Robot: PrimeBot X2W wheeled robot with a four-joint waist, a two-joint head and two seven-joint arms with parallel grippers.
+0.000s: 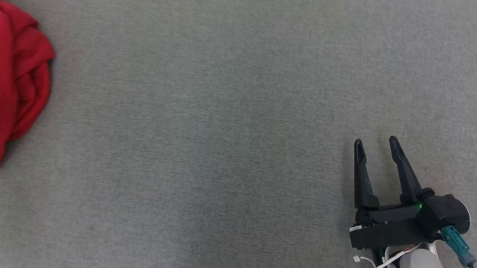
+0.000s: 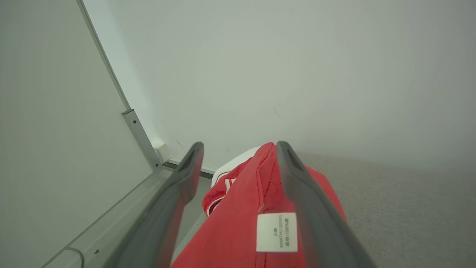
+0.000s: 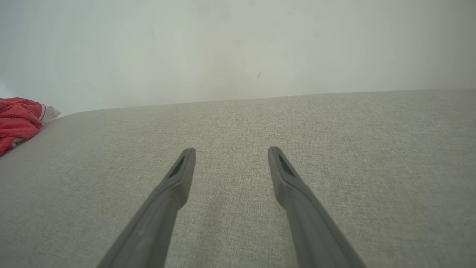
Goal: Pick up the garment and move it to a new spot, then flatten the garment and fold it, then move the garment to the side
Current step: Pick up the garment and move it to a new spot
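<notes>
Judged stage: start. The red garment [image 1: 12,74] lies crumpled between the spread, unclamped fingers of the left gripper [image 2: 240,148]. The right gripper [image 1: 375,141] is parted, empty and well apart. Pick-up, flattening and folding remain.

Garment [image 1: 10,74] is soft cloth, the grey surface [image 1: 222,129] matt, coarse-woven

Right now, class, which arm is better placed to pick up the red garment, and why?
Left. The left gripper, open, flanks the garment; the right gripper lies far from it.
</notes>
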